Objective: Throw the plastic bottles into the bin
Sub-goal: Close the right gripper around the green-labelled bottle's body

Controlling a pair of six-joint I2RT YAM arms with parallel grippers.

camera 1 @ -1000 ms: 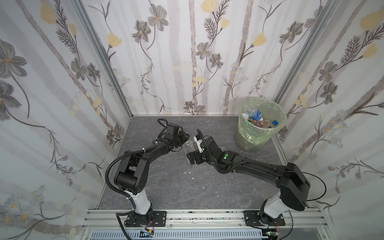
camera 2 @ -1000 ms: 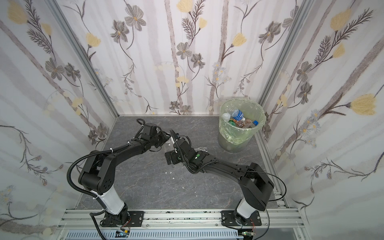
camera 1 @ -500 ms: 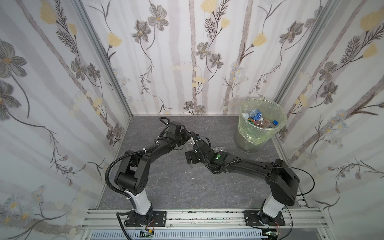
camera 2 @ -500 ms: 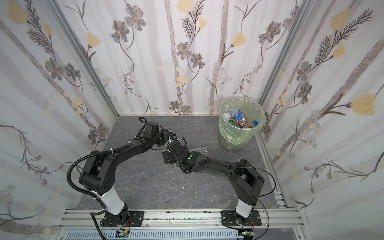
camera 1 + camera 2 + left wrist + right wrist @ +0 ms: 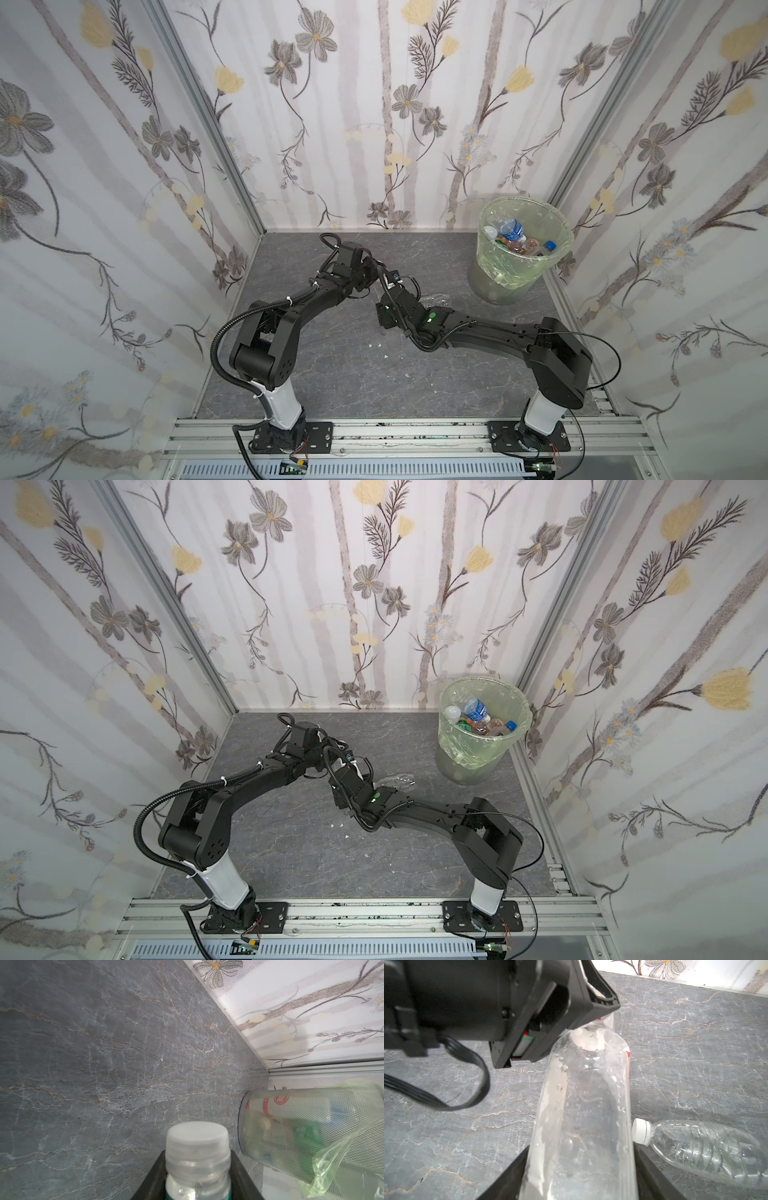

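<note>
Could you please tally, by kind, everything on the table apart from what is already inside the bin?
Clear plastic bottles: 2, the held bottle between the left gripper and the right gripper, and the lying bottle
Green-lined bin: 1
Total: 3

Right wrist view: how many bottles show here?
2. A clear bottle sits in the right gripper; a second bottle lies on the table beside it. Others may lie outside this view.
</note>
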